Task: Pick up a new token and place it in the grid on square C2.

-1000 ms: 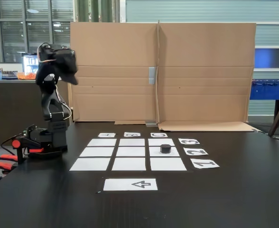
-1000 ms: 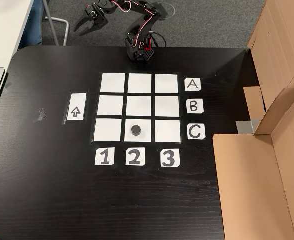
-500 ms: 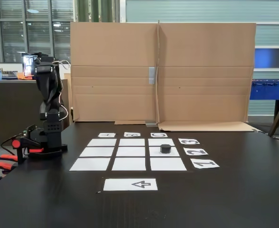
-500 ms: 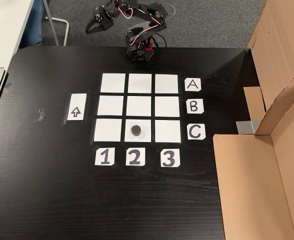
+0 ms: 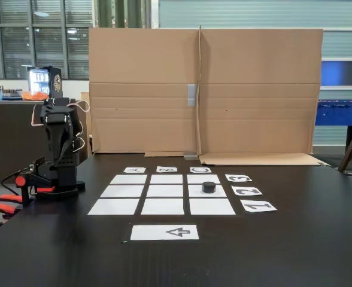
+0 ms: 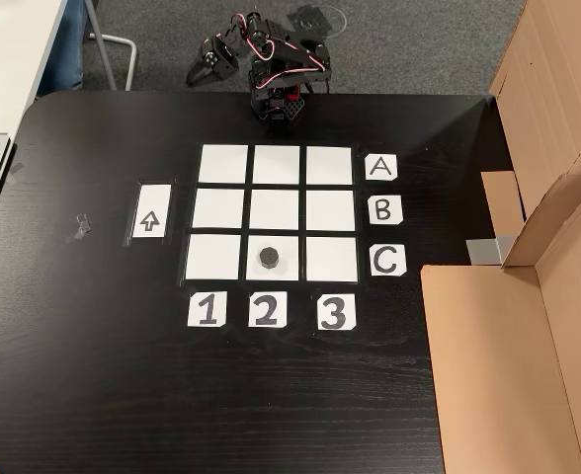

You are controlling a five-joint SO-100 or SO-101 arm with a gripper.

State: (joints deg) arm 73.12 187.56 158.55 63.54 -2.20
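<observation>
The small dark grey, nearly black hexagonal nut-shaped token [image 6: 269,258] lies flat on the blank white paper cell of column C, row 2 [image 6: 273,272] — the middle cell of the row beside the C card, above the 2 card in the top-down fixed view. It sits roughly centred there, clear of the dark gaps, inside the three-by-three grid of white paper rectangles [image 6: 223,164] on the black tabletop [image 6: 93,375].

The black arm with red fittings [image 5: 58,146] is folded over its base at the tabletop's far edge, well apart from the grid. Its pincer [image 6: 211,66] hangs past that edge over the grey carpet; it holds nothing I can make out, and whether the jaws are parted or together is too small to tell.

The placement looks done, so the step in hand is judged to be retreat to rest. Done well, that means folding in smoothly with the links kept high and away from the paper cells, so nothing brushes a sheet.

The token has no real long axis — low, chunky, as wide one way as another — with its central axis upright.
</observation>
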